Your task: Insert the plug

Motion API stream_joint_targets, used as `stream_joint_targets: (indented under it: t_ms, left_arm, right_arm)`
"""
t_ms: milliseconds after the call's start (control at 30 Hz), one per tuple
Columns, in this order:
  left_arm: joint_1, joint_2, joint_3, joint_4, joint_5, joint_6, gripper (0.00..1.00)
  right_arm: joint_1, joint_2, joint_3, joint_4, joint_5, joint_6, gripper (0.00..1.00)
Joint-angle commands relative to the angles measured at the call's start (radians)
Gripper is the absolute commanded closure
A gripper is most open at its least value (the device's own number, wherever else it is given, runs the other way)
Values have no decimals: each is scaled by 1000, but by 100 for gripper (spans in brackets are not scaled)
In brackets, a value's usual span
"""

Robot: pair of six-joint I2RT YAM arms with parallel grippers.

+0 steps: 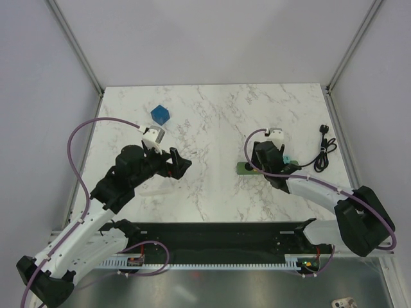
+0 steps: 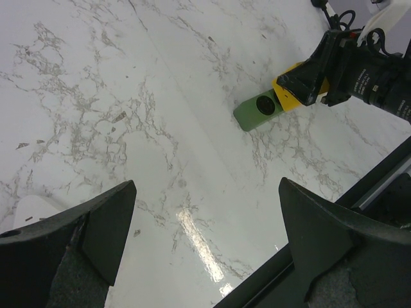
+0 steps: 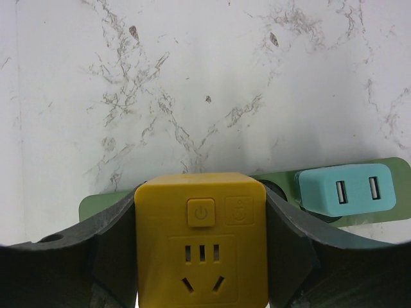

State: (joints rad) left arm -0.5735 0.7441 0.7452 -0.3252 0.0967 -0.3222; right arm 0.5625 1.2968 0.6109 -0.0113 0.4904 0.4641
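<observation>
The yellow plug (image 3: 200,247) is a cube with a power button and socket holes on its top face. My right gripper (image 3: 200,256) is shut on it, one dark finger on each side. It sits over the dark green socket strip (image 3: 106,204), left of a teal plug (image 3: 343,189) standing in the strip. I cannot tell whether it is seated. In the left wrist view the yellow plug (image 2: 287,97) sits beside an empty round socket at the end of the strip (image 2: 255,113). My left gripper (image 2: 205,196) is open and empty above bare table, well left of the strip (image 1: 244,169).
A blue cube (image 1: 160,115) lies at the back left. A black plug with a thin cord (image 1: 324,149) lies at the right edge. The marble table (image 1: 212,192) ends at a black rail along the near side (image 1: 225,234).
</observation>
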Motion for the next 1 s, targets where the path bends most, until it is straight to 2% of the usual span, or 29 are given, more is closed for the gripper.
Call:
stream_joint_targets:
  t_ms: [0,200,467,700,833,900,933,967]
  left_arm:
    - [3,-29,0,49,17,21,0]
    - [4,-31,-1,51,9,18,0]
    - [4,-26,-7,55,17,14,0]
    - [3,-12,-4,55,6,12,0]
    - [3,-18,-3,54,-6,14,0]
    - [3,-23,-4,54,-9,15,0]
    - [4,-28,-6,54,-15,15,0]
    - [3,-31,-7,54,-17,17,0]
  right_arm:
    - [59,94,-39,-90,-64,169,100]
    - [85,145,3,-56,-19,177,100]
    - [129,137,-112,65,39,272,100]
    - [137,211,-100,62,25,269,100]
    - [137,229,-39,-13,49,246,100]
    - [137,216,-7,-65,76,257,89]
    - [135,204,16,-99,89,251,72]
    - [137,185,27,-108,94,242,65]
